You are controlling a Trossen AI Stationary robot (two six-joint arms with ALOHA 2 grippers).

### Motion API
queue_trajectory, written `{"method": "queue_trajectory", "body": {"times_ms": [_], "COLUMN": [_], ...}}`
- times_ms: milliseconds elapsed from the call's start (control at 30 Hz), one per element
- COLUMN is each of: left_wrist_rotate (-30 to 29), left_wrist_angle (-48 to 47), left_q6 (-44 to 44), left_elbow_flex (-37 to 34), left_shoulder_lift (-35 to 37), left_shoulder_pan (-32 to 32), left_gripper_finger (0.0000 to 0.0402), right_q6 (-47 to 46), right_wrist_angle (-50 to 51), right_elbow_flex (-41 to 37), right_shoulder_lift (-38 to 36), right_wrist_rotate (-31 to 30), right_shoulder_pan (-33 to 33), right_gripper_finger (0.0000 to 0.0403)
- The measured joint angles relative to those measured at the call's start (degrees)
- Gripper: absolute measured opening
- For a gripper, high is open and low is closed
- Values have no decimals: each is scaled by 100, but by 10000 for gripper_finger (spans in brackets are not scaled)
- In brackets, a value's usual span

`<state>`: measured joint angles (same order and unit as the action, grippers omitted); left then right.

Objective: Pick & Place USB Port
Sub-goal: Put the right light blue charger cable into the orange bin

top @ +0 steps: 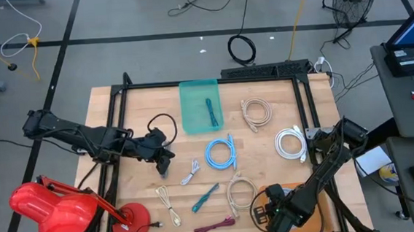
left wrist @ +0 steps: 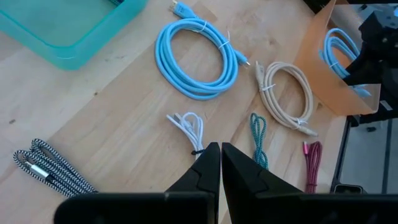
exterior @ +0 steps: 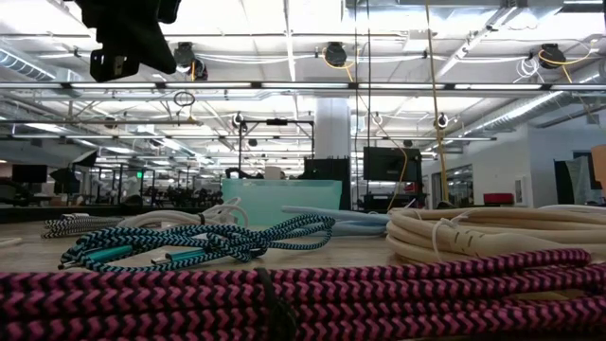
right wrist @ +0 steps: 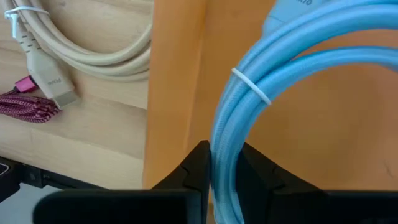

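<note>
A light blue coiled cable [right wrist: 249, 87] hangs in my right gripper [right wrist: 224, 158], which is shut on it over the orange tray [right wrist: 177, 68] at the table's near right. The high view shows that arm's wrist [top: 276, 210] above the tray [top: 294, 189] and part of the coil. My left gripper [left wrist: 221, 155] is shut and empty. It hovers at the table's left [top: 165, 159] above a small white cable [left wrist: 188, 126]. At the far middle, a teal tray [top: 200, 105] holds a teal cable [top: 211, 112]. My right gripper pinches the coil's bundled strands [right wrist: 225, 146] between its two fingers, just below a white tie [right wrist: 252, 87]. The fingers point steeply down and lie across the strands. The loop hangs inside the orange tray. I cannot tell whether it touches the floor.
Loose on the wood lie a second light blue coil [top: 220, 153], a cream coil [top: 256, 112], a white coil [top: 291, 143], a teal braided cable [top: 205, 196], another cream coil [top: 238, 190] and a magenta cable [top: 215, 225]. A red lamp [top: 49, 215] stands near left.
</note>
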<state>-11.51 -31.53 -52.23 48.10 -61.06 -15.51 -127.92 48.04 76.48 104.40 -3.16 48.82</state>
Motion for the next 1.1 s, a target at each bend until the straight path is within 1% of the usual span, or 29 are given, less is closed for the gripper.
{"method": "queue_trajectory", "body": {"times_ms": [200,300,600,767,900,1100], "left_wrist_rotate": [88,98,98,98,96,52], "left_wrist_angle": [0,0,2,4,4,10], "left_q6": [114,153,205,208,245,258], "left_elbow_flex": [0,0,0,0,0,0], "left_shoulder_lift": [0,0,0,0,0,0], "left_shoulder_pan": [0,0,0,0,0,0], "left_gripper_finger": [17,17,17,17,17,17], "right_q6": [20,47,157,375,563,897], "right_wrist_angle": [8,11,52,56,151,321], "right_elbow_flex": [-5,-5,-10,-14,-14,-14], "right_shoulder_lift": [0,0,0,-79,-335,-928], "right_wrist_rotate": [20,28,105,351,334,309], "right_shoulder_pan": [-11,-11,-16,-66,-110,-214], "right_gripper_finger": [47,56,118,140,143,130]}}
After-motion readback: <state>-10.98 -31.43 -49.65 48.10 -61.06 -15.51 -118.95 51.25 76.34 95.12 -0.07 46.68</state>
